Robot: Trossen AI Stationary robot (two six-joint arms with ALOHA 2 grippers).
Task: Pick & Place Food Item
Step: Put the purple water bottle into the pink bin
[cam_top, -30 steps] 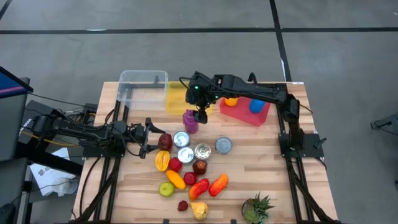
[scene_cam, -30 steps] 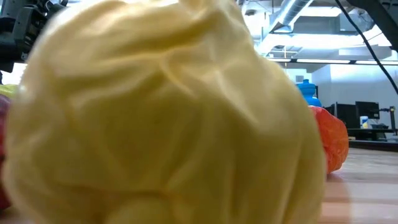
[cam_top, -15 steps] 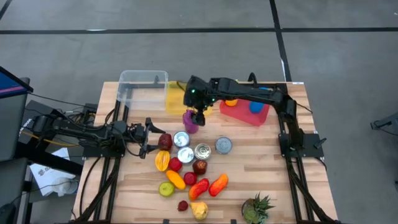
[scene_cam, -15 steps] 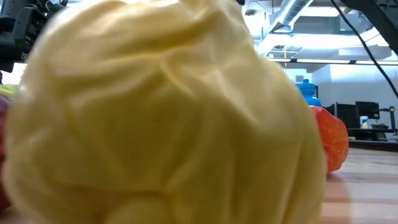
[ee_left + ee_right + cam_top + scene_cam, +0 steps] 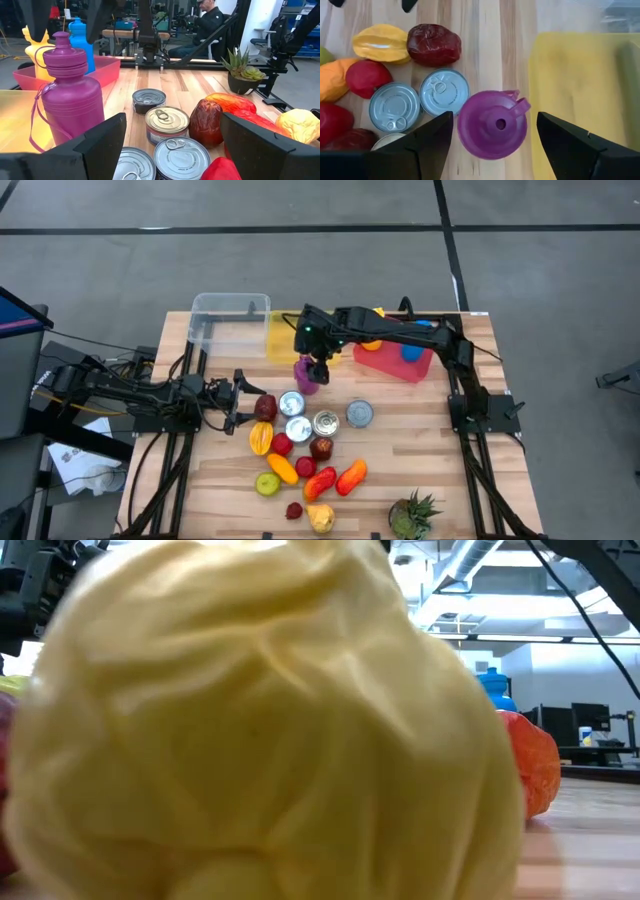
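- The right gripper [image 5: 318,367] hangs directly above a purple bottle [image 5: 305,375], its jaws spread wide on either side of the cap with nothing held.
- The bottle stands upright on the worktop [image 5: 420,430], long axis vertical, just in front of a yellow tray [image 5: 281,338] and just beyond a cluster of cans [image 5: 300,416].
- The right arm is by far the nearer one, judging from overhead.
- The left gripper [image 5: 238,401] waits at the left beside a dark red fruit [image 5: 265,408], jaws also apart and empty.

Purple bottle [image 5: 70,97] upright beside three cans [image 5: 166,125]; pink bin [image 5: 107,67] behind; left pincer [image 5: 172,145] fingers spread.
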